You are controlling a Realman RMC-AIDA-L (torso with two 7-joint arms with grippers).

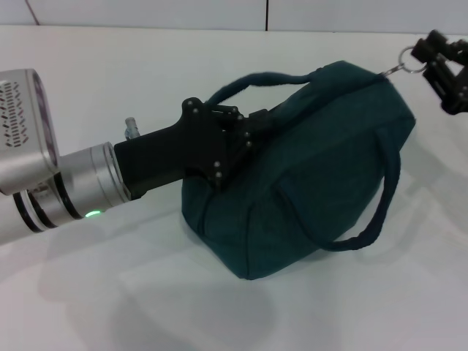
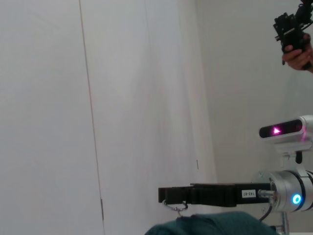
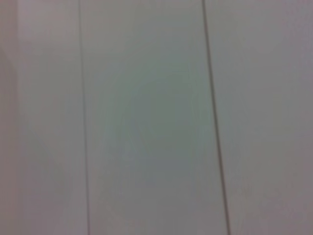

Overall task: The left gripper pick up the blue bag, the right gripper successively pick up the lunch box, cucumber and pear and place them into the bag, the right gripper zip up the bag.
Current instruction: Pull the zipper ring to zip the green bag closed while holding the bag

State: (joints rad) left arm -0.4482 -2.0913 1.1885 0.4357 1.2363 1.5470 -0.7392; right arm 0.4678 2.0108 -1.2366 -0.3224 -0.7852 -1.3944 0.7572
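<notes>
on the white table [image 1: 88,307], bag closed — zip at its far end

the bag [image 1: 307,175] lies in the middle of the table with its top seam shut along all that shows; no lunch box, cucumber or pear is in sight, so i judge them packed and the zipping all but done, with only letting go left. the left gripper [image 1: 238,142] presses its fingers together on the bag's near top edge, beside one handle, pinching the fabric. the right gripper [image 1: 431,58] sits at the bag's far corner, jaws nearly closed on the silver ring pull [image 1: 409,60] — the left wrist view shows that ring hanging just under its tip.
</notes>
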